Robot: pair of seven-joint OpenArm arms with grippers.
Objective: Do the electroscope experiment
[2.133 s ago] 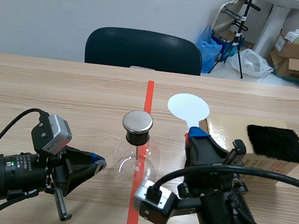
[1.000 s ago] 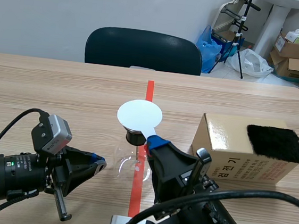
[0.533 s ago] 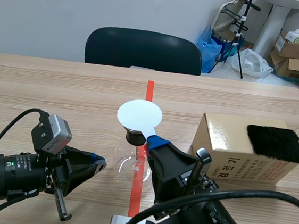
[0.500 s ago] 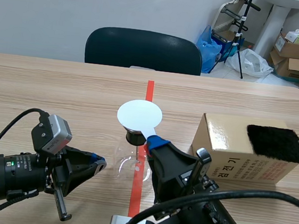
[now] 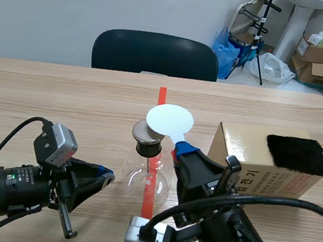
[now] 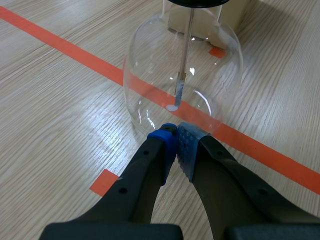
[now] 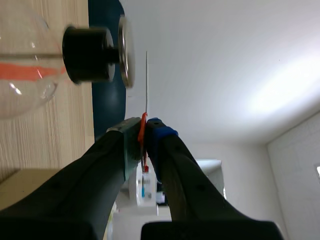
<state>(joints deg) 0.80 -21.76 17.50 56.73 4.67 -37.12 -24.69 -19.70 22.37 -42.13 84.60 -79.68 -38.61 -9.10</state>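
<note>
A round glass flask electroscope (image 5: pixel 144 178) stands on the orange tape line, closed by a black stopper (image 5: pixel 148 148) under a flat metal cap (image 5: pixel 146 131). My right gripper (image 5: pixel 182 151) is shut on the handle of a white disc paddle (image 5: pixel 170 119), which hovers just right of and slightly above the cap. Seen from the right wrist, the disc (image 7: pixel 146 75) is edge-on, close beside the cap (image 7: pixel 123 52), with my gripper (image 7: pixel 143 130) clamped on its handle. My left gripper (image 6: pixel 176 145) is shut on nothing, its tips just short of the flask (image 6: pixel 182 75); a thin rod (image 6: pixel 186 55) hangs inside.
A cardboard box (image 5: pixel 244 158) with a black fur pad (image 5: pixel 298 154) on top lies right of the flask, close to my right arm. A dark chair (image 5: pixel 155 53) stands behind the table's far edge. Boxes and bags sit on the floor at the back right.
My right gripper has carried the white disc rightward off the flask's metal cap, which now shows. The left arm has not moved.
</note>
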